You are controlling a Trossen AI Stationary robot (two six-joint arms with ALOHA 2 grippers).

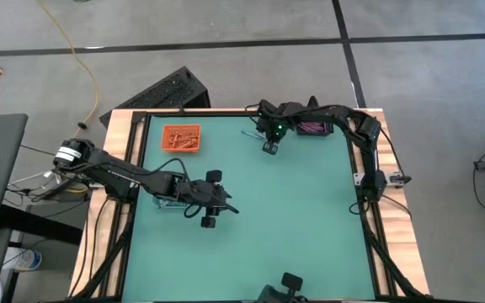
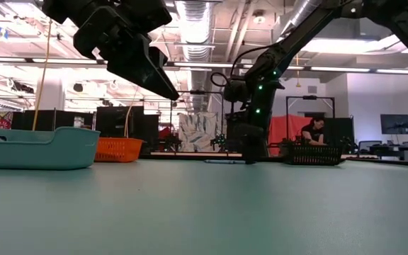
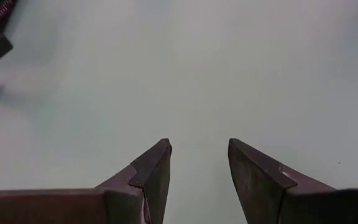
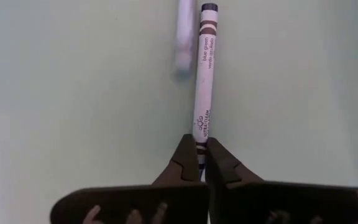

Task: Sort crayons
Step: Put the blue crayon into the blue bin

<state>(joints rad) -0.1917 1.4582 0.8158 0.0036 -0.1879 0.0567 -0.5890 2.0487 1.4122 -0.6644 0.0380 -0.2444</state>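
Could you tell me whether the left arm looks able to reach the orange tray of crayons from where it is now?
Probably yes: the left gripper hangs open over bare mat, and nothing stands between it and the orange tray at the table's far edge.

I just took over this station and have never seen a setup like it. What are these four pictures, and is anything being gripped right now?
You are looking at two dark robot arms over a green table. One picture looks straight down on it, one looks level across it, and one comes from each wrist. The right hand is at the far side of the table, shut on a blue-green crayon that lies on the surface; the label reads "blue green". The left hand hangs open over bare table and holds nothing. An orange tray with orange-red crayons sits at the far left, and a black tray with purple ones at the far right. The level view also shows a teal tray.
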